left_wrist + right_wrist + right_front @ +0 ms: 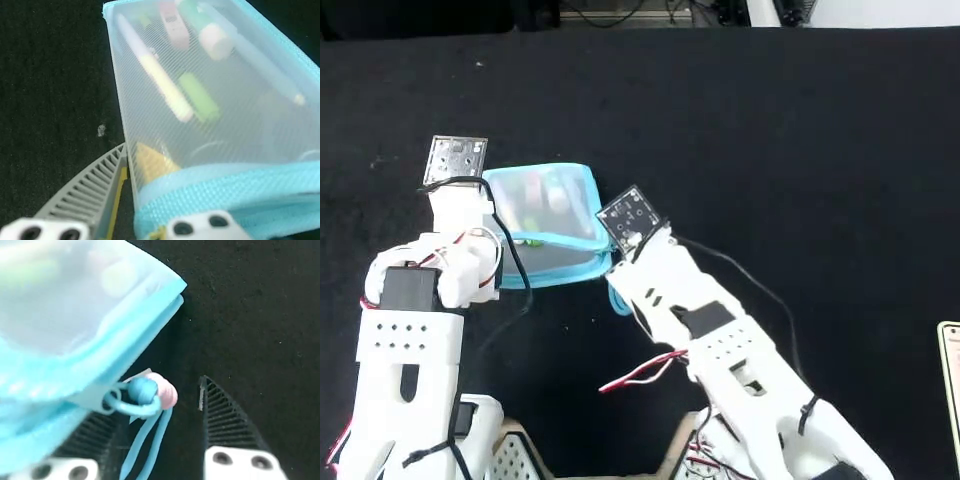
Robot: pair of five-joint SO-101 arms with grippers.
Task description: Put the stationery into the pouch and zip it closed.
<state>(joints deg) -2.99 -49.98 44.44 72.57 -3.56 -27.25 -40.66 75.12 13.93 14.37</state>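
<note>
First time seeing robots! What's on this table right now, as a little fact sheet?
table: black
pouch: light blue mesh, lying between the arms
stationery: inside, visible through the mesh
left gripper: at one end of the pouch
right gripper: open, zip pull between its fingers
zip pull: blue cord with beads, at the pouch's corner

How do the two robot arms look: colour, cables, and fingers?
The left arm and right arm are white plastic with black motor blocks, black cables and red-white wires. A dotted square board tops each wrist. Fingers are grey and ridged.
</note>
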